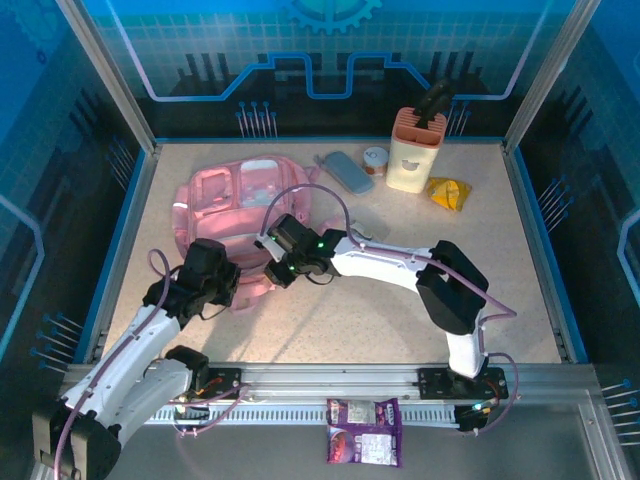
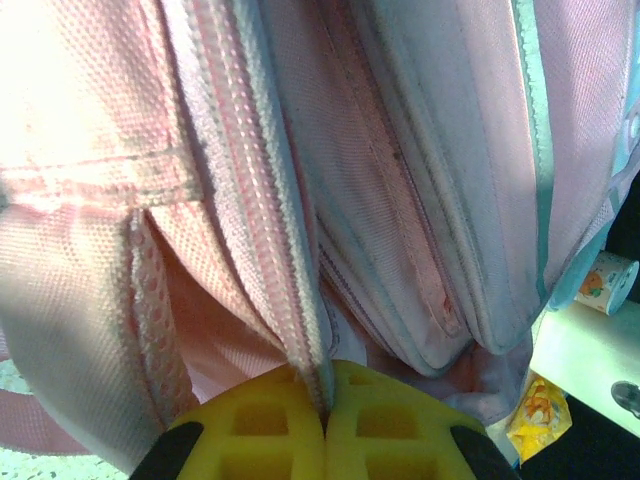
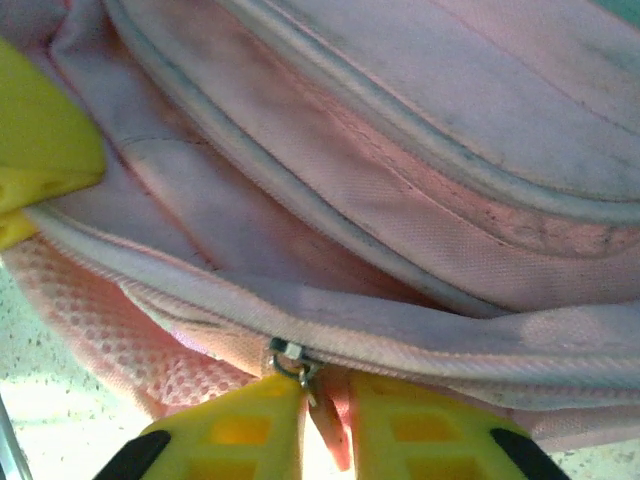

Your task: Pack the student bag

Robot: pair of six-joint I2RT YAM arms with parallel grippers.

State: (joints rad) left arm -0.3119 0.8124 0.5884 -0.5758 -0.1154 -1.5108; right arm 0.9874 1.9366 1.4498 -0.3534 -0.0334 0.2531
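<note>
Our left pincer point(image 2: 326, 425) clamped the student bag point(image 1: 225, 195) at ten o'clock on the bench point(image 1: 330, 320); our right pincer point(image 3: 327, 392) stood narrowly parted round the zipper pull point(image 3: 330, 440). Packing seemed barely begun, we judged: loose items point(image 1: 347, 172) lay at one o'clock.

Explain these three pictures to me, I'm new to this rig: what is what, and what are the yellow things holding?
Two robot arms are bolted at the near edge of a table. The top picture looks down from above and behind them; the other two come from a camera on each wrist, and the yellow blocks are that arm's own fingers. The pink bag lies on the table's left. Beyond it to the right are a grey case, a small can, a cream holder and a yellow packet. The left gripper is shut on a fold of the bag. The right gripper has the zipper pull between its fingers; whether it grips it I cannot tell.
</note>
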